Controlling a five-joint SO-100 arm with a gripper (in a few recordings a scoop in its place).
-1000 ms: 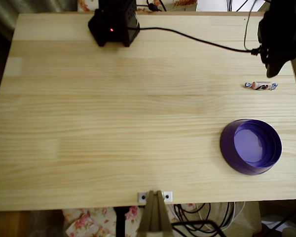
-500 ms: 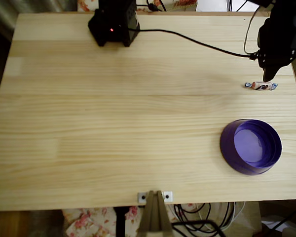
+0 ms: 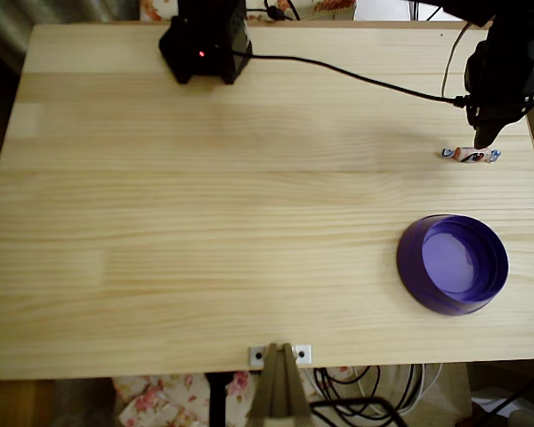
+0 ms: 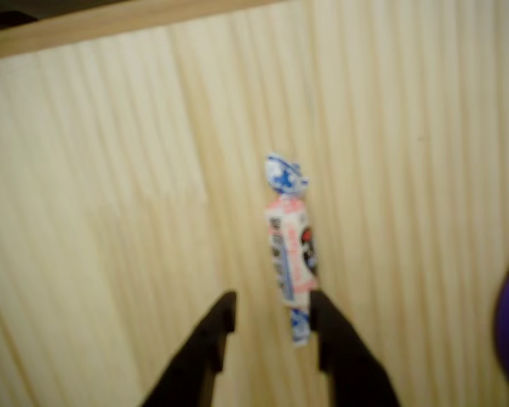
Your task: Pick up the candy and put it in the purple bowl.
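Gripper dropped closer over candy; jaws parted, empty. Purple bowl nearby.

The candy is showing a pinkish-white middle with dark marks and blue-and-white twisted ends. The purple bowl is showing a dark violet rim around a paler inside. The table is showing pale wood grain.

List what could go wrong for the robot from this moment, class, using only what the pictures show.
1. In the wrist view the candy lies off-centre, against the right finger of the open gripper; closing may nudge it away or pinch only the wrapper.
2. The candy sits near the table edge in the overhead view, so a push might knock it off.
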